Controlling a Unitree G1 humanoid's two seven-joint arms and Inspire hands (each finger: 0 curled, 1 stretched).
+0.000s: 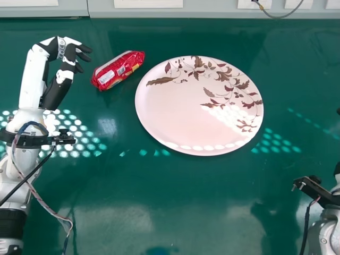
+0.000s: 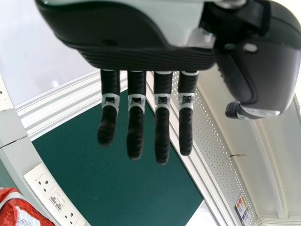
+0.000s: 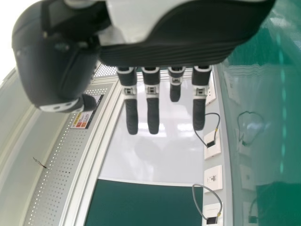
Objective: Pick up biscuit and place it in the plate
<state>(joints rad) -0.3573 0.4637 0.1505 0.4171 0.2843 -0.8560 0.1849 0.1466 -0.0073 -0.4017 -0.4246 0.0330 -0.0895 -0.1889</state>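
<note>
In the head view a red biscuit packet (image 1: 118, 70) lies slanted on the green table, between my left hand (image 1: 65, 52) and the plate (image 1: 199, 125). The plate is large, pale pink, with a brown and red leaf pattern. My left hand is a short way left of the packet, not touching it. In the left wrist view the left hand (image 2: 136, 120) has its fingers half curled, and part of the packet (image 2: 21, 209) shows. My right hand (image 3: 153, 110) hangs open in the right wrist view, fingers straight and holding nothing; its forearm is at the head view's lower right.
The green table (image 1: 159, 212) carries bright patches of reflected light. A grey wall edge with socket panels (image 1: 147, 3) and a cable (image 1: 273, 16) runs along its far side. Loose wires hang from my left forearm over the table.
</note>
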